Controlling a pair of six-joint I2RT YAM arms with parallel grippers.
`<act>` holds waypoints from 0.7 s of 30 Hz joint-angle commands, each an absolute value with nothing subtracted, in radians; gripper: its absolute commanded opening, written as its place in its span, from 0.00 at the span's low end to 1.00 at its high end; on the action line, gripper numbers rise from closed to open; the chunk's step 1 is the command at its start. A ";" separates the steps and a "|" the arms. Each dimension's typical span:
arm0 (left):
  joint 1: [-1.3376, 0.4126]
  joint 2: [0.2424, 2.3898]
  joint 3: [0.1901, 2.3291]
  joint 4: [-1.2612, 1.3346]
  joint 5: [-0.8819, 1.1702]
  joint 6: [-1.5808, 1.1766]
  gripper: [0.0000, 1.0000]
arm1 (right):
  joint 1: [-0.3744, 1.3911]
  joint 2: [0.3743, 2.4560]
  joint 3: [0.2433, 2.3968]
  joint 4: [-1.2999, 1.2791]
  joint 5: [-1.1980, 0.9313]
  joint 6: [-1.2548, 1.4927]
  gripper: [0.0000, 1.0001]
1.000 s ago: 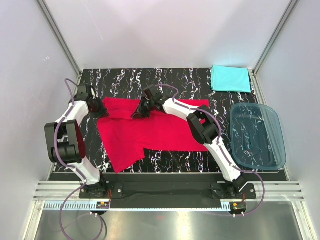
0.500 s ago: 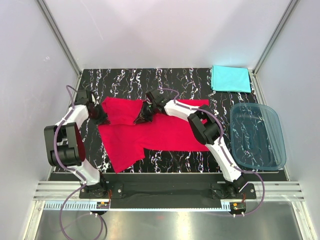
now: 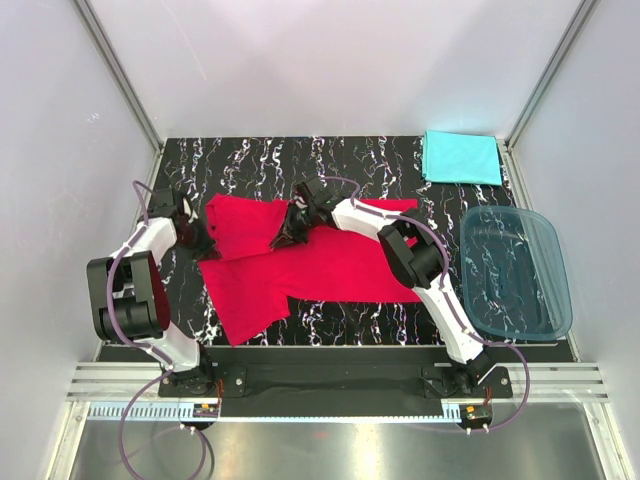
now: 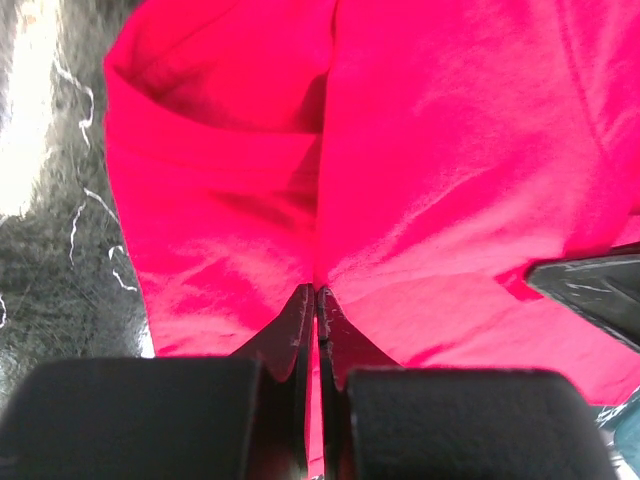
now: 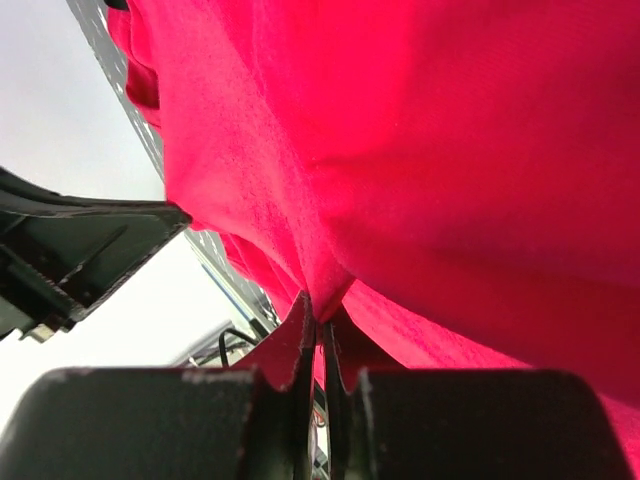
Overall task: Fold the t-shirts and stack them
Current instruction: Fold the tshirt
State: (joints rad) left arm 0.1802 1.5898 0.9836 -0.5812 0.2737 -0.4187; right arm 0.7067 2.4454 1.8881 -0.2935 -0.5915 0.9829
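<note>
Left gripper (image 4: 316, 292) and right gripper (image 5: 319, 302) drew the pinched red t-shirt (image 3: 325, 268) nearer, seemingly creased.

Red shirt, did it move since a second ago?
A little. The left claw and right claw kept pinching the red shirt and pulled its far edge toward the arms' bases, starting a fold. The left claw moved more. Nothing was let go. The turquoise shirt and tub stayed put.
</note>
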 commanded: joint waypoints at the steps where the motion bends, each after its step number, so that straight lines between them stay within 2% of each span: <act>1: 0.187 1.568 0.959 -0.586 0.291 -0.425 0.03 | 0.703 2.413 1.920 -0.331 -0.649 0.957 0.07; 5: 0.187 1.537 0.920 -0.591 0.316 -0.459 0.04 | 0.701 2.422 1.933 -0.350 -0.661 0.945 0.11; 8: 0.189 1.526 0.943 -0.620 0.279 -0.460 0.19 | 0.698 2.428 1.947 -0.373 -0.676 0.934 0.24; 9: 0.189 1.517 0.965 -0.621 0.273 -0.459 0.21 | 0.699 2.425 1.951 -0.386 -0.684 0.914 0.30; 12: 0.189 1.482 0.998 -0.586 0.264 -0.479 0.26 | 0.698 2.401 1.956 -0.462 -0.703 0.849 0.39; 13: 0.187 1.473 1.002 -0.562 0.267 -0.500 0.31 | 0.695 2.390 1.950 -0.515 -0.704 0.827 0.42; 17: 0.183 1.520 1.044 -0.380 0.316 -0.532 0.31 | 0.689 2.277 1.884 -0.632 -0.692 0.717 0.44; 20: 0.152 1.652 1.101 -0.310 0.339 -0.526 0.29 | 0.673 2.182 1.798 -0.701 -0.646 0.634 0.46; 21: 0.141 1.722 1.152 -0.308 0.336 -0.522 0.29 | 0.664 2.159 1.778 -0.722 -0.571 0.593 0.47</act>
